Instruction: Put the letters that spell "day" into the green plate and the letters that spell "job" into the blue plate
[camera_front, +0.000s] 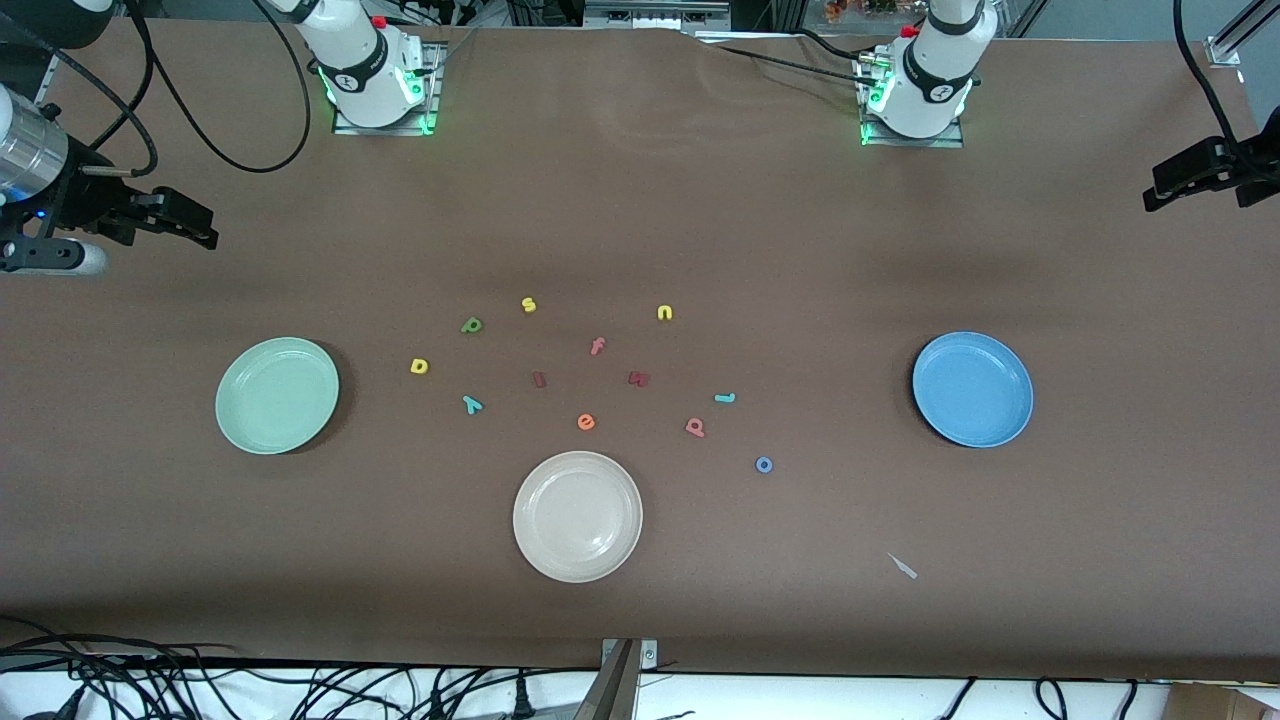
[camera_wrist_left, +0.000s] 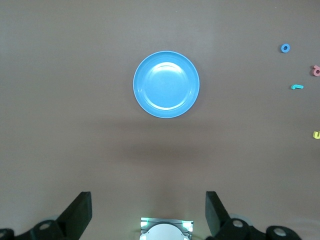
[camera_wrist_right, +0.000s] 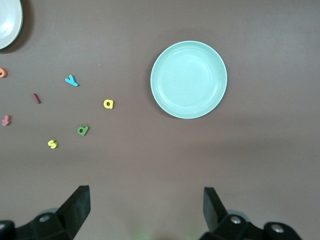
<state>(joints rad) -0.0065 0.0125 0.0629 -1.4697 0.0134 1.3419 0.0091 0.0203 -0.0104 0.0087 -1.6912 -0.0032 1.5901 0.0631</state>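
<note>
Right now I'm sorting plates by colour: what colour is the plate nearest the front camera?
Cream-white plate; front view shows it best.

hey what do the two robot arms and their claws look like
Both arms are white with black joint bands and a red button near the base, standing on metal plates lit green. The right claw is black with dark wedge-shaped fingers, hung from a silver cylinder with black cables looping above it. The left claw is black too. In both wrist views the fingers look like matte black wedges.
</note>
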